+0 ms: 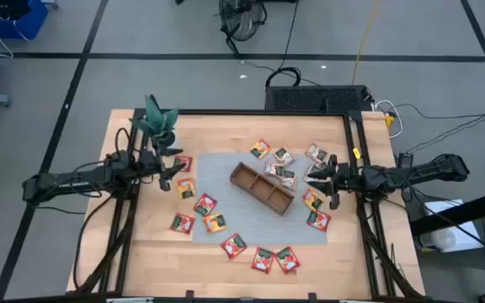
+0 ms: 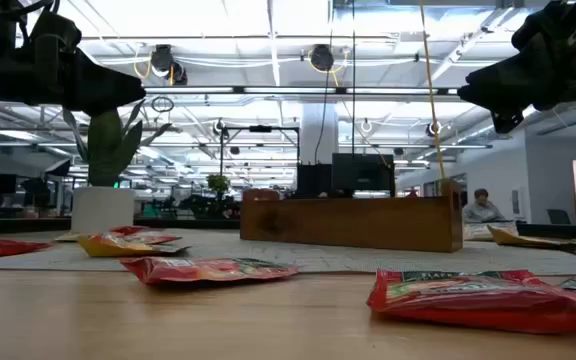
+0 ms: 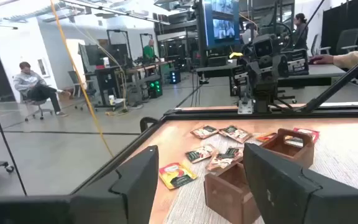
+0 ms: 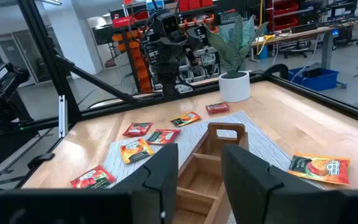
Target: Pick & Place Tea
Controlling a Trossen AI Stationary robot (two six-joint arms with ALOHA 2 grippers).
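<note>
Several tea sachets lie flat on the table around a brown wooden compartment tray [image 1: 263, 187], which stands on a grey mat [image 1: 226, 164]. Several sachets are red, such as one near the front [image 1: 263, 259] and one at the left [image 1: 182, 223]. An orange-yellow one [image 4: 319, 168] lies at the tray's right. My left gripper [image 1: 175, 174] hovers above the mat's left edge, open, with nothing between its fingers [image 3: 135, 180]. My right gripper [image 1: 320, 179] hovers at the tray's right end, open and holding nothing [image 4: 201, 162]. Both point level toward the tray.
A potted plant [image 1: 160, 126] stands at the table's far left corner, just behind my left arm. More sachets [image 1: 283, 156] lie beyond the tray's far side. A black frame [image 1: 259, 112] runs along the table's edges. People sit in the room beyond.
</note>
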